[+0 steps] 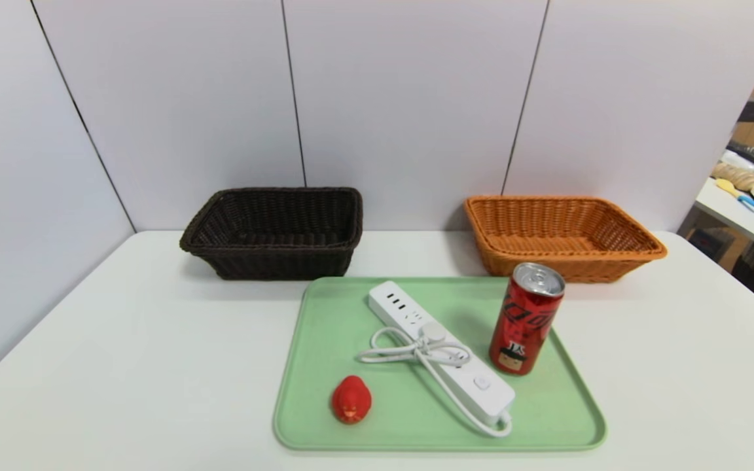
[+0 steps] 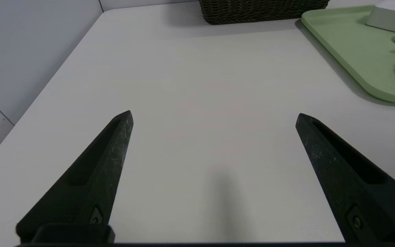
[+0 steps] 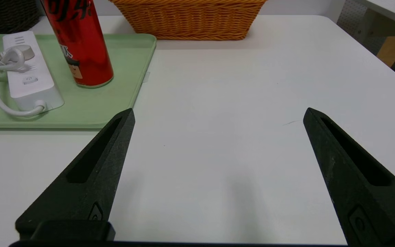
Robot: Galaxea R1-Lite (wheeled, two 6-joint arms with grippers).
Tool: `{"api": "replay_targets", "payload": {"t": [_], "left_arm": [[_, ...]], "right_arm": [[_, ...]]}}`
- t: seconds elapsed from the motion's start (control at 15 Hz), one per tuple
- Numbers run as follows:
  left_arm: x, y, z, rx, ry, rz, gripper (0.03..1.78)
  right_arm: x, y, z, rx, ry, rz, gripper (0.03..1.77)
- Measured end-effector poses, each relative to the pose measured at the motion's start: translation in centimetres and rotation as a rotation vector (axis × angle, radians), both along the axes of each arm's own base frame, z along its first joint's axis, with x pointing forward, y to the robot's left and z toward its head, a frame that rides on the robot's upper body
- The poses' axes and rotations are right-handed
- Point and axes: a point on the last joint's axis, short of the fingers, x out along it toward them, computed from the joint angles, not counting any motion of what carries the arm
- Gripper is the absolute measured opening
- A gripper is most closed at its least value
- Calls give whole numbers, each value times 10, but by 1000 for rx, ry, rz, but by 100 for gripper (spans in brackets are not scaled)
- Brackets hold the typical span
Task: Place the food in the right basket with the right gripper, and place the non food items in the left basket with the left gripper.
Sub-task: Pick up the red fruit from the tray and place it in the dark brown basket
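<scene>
White table [image 1: 154,366] under everything, with a pale green tray [image 1: 324,418] sitting on the near side, a bit right of the middle. Next size down, the baskets: dark brown wicker one [image 1: 285,261] at the far left, orange wicker one [image 1: 567,265] at the far right, both with nothing in them.

Then the white power strip [image 1: 410,311], lying on the tray on a slant, far-left end to near-right end, its bundled cord flopped over the top. Red can [image 1: 524,327] is upright just right of it, and the little red duck [image 1: 351,399] is down at the tray's near left.

Both grippers are wide open and holding nothing: the left gripper [image 2: 214,118] over table left of the tray, the right gripper [image 3: 219,111] over table right of it.

So what matters next, I reckon: the can lies left of and farther than the right fingers, long axis vertical, and that's the nearer arm. Duck is to the right of the left fingers, so that one's the left arm's job.
</scene>
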Motion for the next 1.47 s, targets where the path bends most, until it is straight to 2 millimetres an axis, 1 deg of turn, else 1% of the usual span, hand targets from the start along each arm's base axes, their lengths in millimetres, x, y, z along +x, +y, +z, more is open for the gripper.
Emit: {"api": "replay_targets", "payload": {"t": [0.47, 0.6, 0.8, 1.0, 1.2, 1.33, 1.47], "left_arm": [[0, 0, 1, -1, -5, 1, 169], [0, 0, 2, -6, -14, 1, 169], [-6, 0, 16, -25, -27, -18, 169], [-11, 0, 32, -28, 45, -24, 169], [-5, -1, 52, -28, 120, -32, 169], [5, -1, 68, -28, 169, -44, 169], [19, -1, 88, -28, 220, -46, 169]], "right_arm": [[0, 0, 0, -1, -2, -1, 170], [-3, 0, 9, 4, -22, 16, 170], [-10, 2, 25, 3, -17, 99, 170], [-11, 3, 47, 5, 29, 125, 170], [1, 2, 75, 7, 93, 155, 170], [15, 2, 94, 9, 148, 169, 170], [34, 3, 110, 10, 211, 175, 170]]}}
